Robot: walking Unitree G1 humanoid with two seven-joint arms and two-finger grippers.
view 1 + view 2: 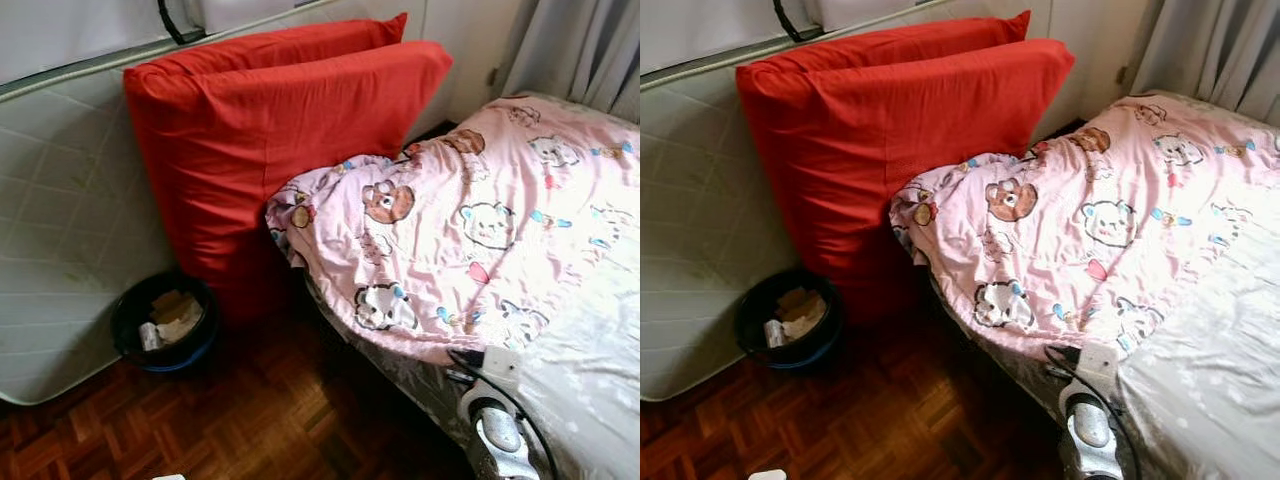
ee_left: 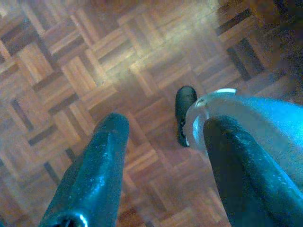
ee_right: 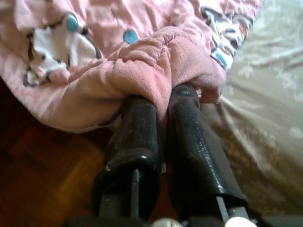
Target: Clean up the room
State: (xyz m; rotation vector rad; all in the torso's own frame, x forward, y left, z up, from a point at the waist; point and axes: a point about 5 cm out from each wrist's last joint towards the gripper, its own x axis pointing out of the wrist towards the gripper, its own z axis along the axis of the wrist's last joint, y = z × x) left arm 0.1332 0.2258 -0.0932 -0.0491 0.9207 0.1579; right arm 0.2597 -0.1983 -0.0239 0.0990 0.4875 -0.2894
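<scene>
Pinching the pink blanket (image 3: 156,71), left hand over parquet floor (image 1: 250,420).

Both head eyes look down on the bed (image 1: 560,330); the right wrist camera sits close against its blanket (image 3: 142,71); the left faces the floor (image 2: 71,71).

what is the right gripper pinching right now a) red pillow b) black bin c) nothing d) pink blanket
d: in the right wrist view the right gripper has its two black fingers closed on a fold of the pink blanket, at the blanket's edge beside the mattress.
</scene>
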